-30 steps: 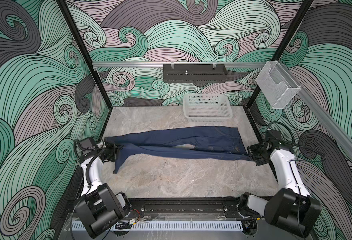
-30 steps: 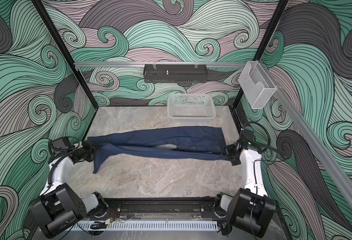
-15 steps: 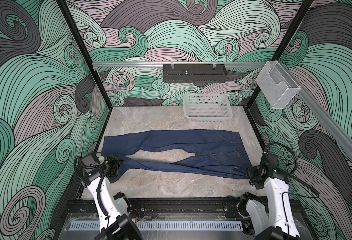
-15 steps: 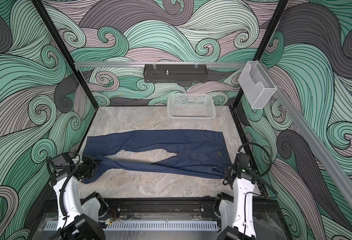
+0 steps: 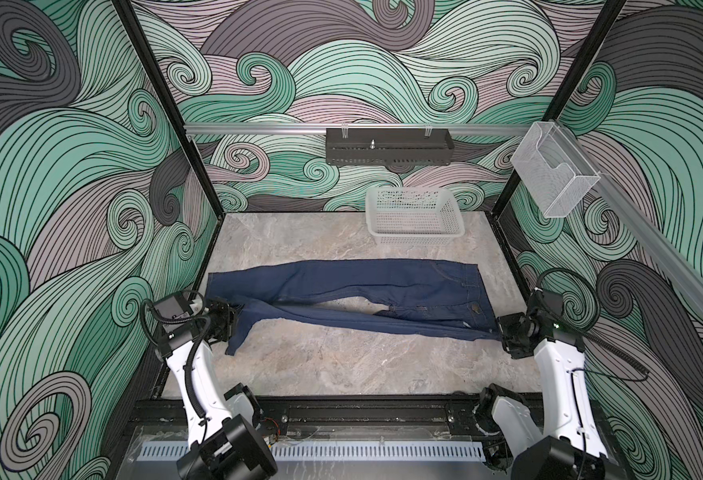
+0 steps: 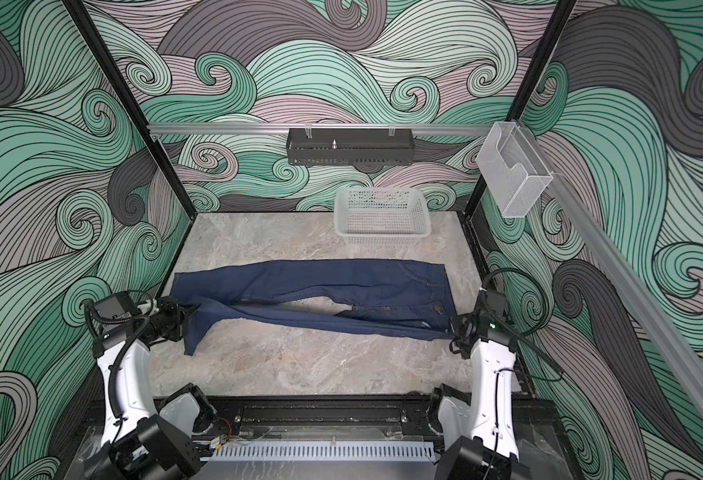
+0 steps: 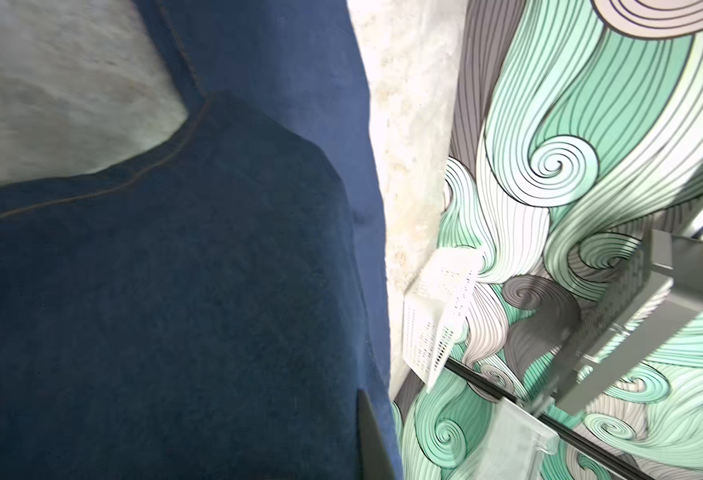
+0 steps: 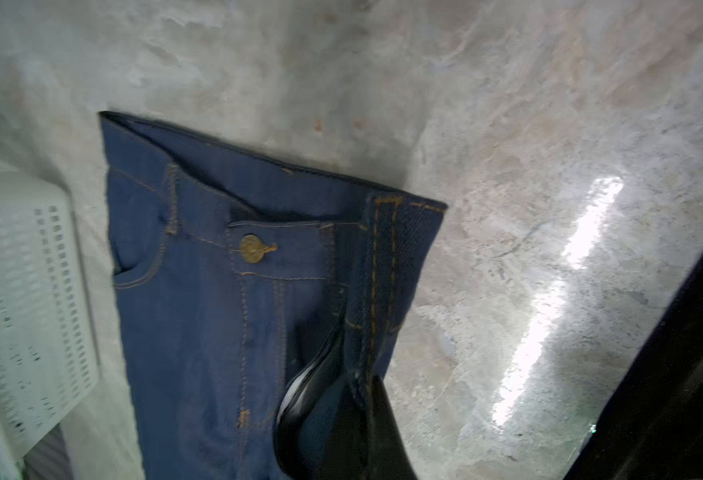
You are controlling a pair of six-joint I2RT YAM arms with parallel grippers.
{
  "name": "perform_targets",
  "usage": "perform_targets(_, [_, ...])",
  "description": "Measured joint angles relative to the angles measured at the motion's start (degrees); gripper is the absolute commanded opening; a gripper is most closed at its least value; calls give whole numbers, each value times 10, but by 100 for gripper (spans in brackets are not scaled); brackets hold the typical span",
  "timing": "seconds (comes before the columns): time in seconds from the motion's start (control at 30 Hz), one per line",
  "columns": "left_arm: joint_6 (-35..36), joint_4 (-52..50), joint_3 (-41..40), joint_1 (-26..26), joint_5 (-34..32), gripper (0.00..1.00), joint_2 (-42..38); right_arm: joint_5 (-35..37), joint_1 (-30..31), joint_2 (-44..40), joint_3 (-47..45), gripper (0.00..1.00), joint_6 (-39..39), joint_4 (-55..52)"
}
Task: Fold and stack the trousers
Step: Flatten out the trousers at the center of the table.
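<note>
The dark navy trousers (image 5: 362, 282) (image 6: 333, 278) lie lengthwise across the marble table, waist to the right and legs to the left. My left gripper (image 5: 233, 318) (image 6: 183, 318) is shut on the near leg close to its hem, which droops below it. The left half of the left wrist view is mostly denim (image 7: 175, 291), with one dark finger (image 7: 372, 440) pressed on it. My right gripper (image 5: 497, 332) (image 6: 451, 332) is shut on the near corner of the waistband. In the right wrist view both fingers pinch the waistband (image 8: 379, 257) beside the brass button (image 8: 251, 248). The near leg stretches taut between the grippers.
A white mesh basket (image 5: 416, 239) (image 6: 383, 239) stands at the back of the table, right of centre. A black tray (image 5: 387, 151) hangs on the back rail and a clear holder (image 5: 553, 178) on the right rail. Black frame posts edge the table's sides.
Both grippers, still shut on the trousers, drew the near leg and waist corner toward the front edge, spreading the legs apart, then moved partly back.
</note>
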Motion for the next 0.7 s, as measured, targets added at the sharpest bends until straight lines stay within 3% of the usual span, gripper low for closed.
perform_targets(0.03, [0,-5,-14,2,-11,8,-17,9,-1,-7,-16,1,0,-4])
perform_targets(0.1, [0,-18,-42,8,-39,24,-50,28,-2,-21,-46,12,-2,-14])
perform_targets(0.23, [-3,-42,-55,20,-103,58,-99,82,-12,-61,-81,58,-6,-29])
perform_targets(0.33, [-2,-66,-44,22,-133,71,-110,106,-13,-84,-83,78,-8,-39])
perform_targets(0.53, [0,-98,33,22,-146,80,-89,107,-13,-65,-38,86,-13,-56])
perform_targets(0.7, [0,-89,73,21,-128,79,-72,29,-3,-25,9,77,-18,-25])
